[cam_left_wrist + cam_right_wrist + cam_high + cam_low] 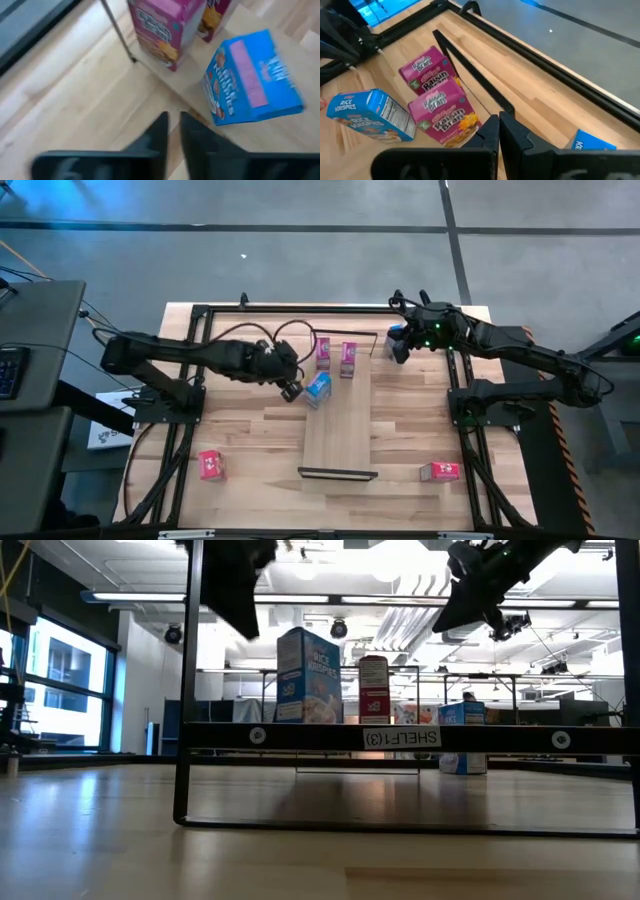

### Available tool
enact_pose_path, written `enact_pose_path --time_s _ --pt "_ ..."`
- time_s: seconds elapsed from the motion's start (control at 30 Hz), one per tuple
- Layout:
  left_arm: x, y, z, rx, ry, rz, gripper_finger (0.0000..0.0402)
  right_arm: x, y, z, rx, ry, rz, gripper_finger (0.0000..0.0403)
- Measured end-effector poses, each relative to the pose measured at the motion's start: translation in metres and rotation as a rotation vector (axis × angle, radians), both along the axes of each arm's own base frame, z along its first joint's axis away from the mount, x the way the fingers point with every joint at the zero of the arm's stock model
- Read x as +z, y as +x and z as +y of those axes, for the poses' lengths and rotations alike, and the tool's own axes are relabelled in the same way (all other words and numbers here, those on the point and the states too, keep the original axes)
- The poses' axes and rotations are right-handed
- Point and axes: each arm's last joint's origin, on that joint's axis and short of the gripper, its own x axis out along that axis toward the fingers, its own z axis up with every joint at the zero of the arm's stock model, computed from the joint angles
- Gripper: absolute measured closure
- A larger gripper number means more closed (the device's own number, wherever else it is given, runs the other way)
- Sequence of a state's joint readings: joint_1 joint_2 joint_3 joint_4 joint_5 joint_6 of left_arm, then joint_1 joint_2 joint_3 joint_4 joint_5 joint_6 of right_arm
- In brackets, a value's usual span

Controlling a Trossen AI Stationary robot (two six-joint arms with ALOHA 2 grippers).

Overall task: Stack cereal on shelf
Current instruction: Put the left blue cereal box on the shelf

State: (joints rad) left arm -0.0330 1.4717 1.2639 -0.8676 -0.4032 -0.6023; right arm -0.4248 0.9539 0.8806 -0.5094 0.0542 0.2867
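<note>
The shelf (340,430) is a long light-wood board with black wire frames at its ends. Two pink cereal boxes (323,352) (348,358) stand on its far end, also seen in the right wrist view (442,112). A blue box (318,388) (250,80) stands upright on the board's left edge. My left gripper (290,390) (172,130) hovers just left of that box, shut and empty. My right gripper (400,348) (497,132) is shut above the table's far right. A second blue box (395,336) (592,142) stands on the table beside it. Two red boxes (210,465) (440,471) lie near the front.
A black metal frame (300,308) runs along the table's far edge and down both sides. The shelf's near wire frame (338,474) stands upright at the front. Bare tabletop (250,430) lies between the shelf and each red box. A desk (30,330) stands left of the table.
</note>
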Motion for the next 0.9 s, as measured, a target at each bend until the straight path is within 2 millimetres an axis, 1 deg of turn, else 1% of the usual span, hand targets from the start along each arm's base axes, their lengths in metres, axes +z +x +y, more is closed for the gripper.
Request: enact_pose_path --time_s 0.03,0.13,0.2,0.33,0.5,0.6,0.7,0.9 --pt "-0.009 0.001 0.000 -0.007 -0.006 -0.022 0.0387 0.000 0.000 0.000 0.000 0.002 0.003 0.0402" --pt "-0.034 0.004 0.000 -0.052 -0.032 -0.067 0.0388 0.000 0.000 0.000 0.000 0.002 0.003 0.0402" --pt "-0.047 0.004 0.000 -0.052 -0.051 -0.089 0.0397 0.000 0.000 0.000 0.000 0.002 0.002 0.0402" --pt "-0.064 0.002 0.000 -0.051 -0.071 -0.122 0.0400 0.000 0.000 0.000 -0.006 0.009 -0.001 0.0402" --pt "-0.074 0.005 -0.002 -0.119 -0.107 -0.193 0.0401 0.000 0.000 0.000 -0.007 0.008 -0.003 0.0402" --pt "-0.084 0.006 -0.001 -0.121 -0.107 -0.200 0.0401 0.000 0.000 0.000 -0.007 0.007 -0.004 0.0402" --pt "-0.081 0.008 -0.001 -0.110 -0.112 -0.237 0.0401 0.000 0.000 0.000 -0.007 0.007 -0.004 0.0402" --pt "-0.083 0.009 -0.002 -0.121 -0.127 -0.234 0.0401 0.000 0.000 -0.001 -0.019 -0.004 -0.004 0.0402"
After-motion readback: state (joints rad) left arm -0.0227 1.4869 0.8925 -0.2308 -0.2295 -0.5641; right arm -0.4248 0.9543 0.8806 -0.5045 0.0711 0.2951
